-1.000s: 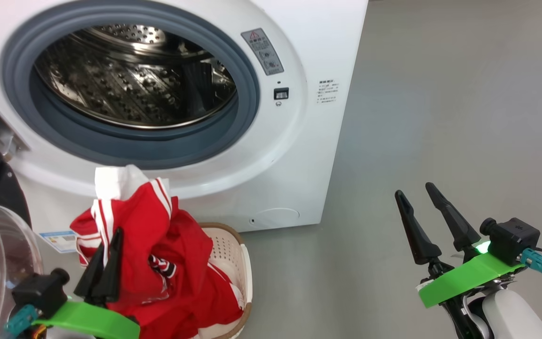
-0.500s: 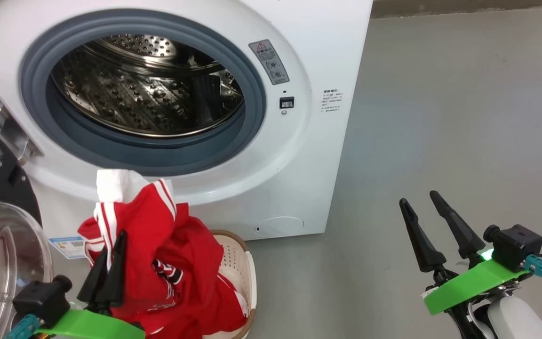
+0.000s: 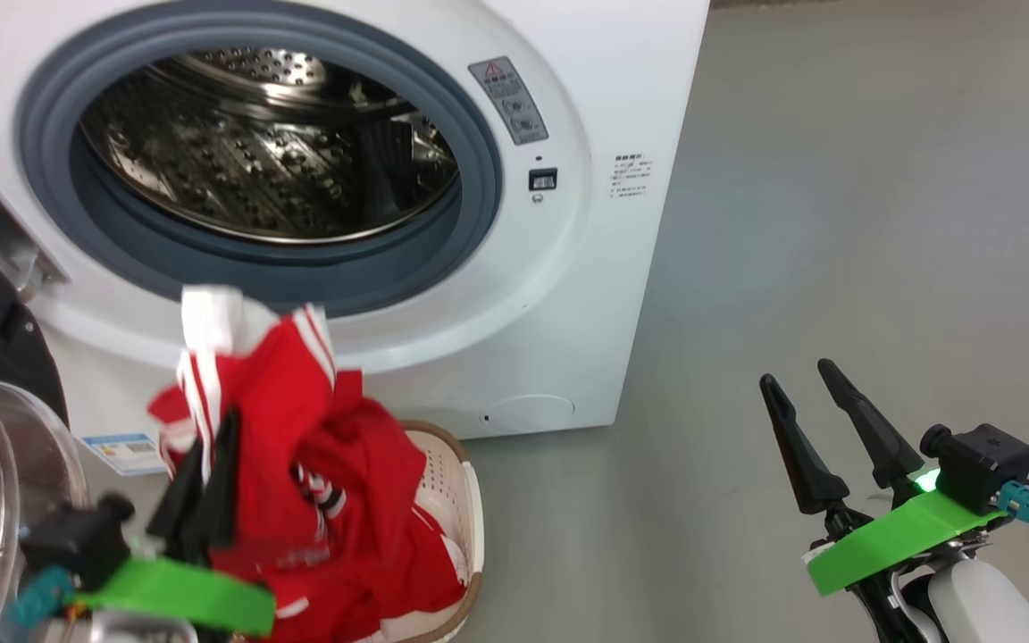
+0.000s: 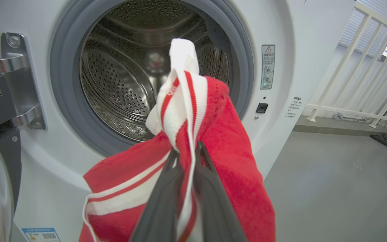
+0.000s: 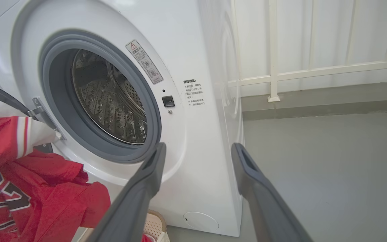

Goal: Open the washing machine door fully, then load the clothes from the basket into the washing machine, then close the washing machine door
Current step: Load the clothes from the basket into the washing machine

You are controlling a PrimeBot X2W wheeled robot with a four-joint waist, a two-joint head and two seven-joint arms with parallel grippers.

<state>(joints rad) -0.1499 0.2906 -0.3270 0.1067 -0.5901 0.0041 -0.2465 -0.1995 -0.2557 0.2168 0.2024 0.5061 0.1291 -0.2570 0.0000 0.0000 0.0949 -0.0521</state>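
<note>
Head view, items by size: washing machine [image 3: 604, 295], drum mouth open, nothing visible inside; washing machine door [image 3: 5, 357] swung out at my left, beside the load path; clothes [image 3: 318, 464] raised partly above the basket [image 3: 447, 487], lower folds hanging into it, top just below the grey gasket [image 3: 479, 192]; left gripper [image 3: 211, 438] pinched on a striped fold; right gripper [image 3: 796, 373] spread wide, holding nothing, well apart. Risks, as I judge: the thin pinch slips, or trailing cloth snags the gasket lip or the basket rim.
</note>
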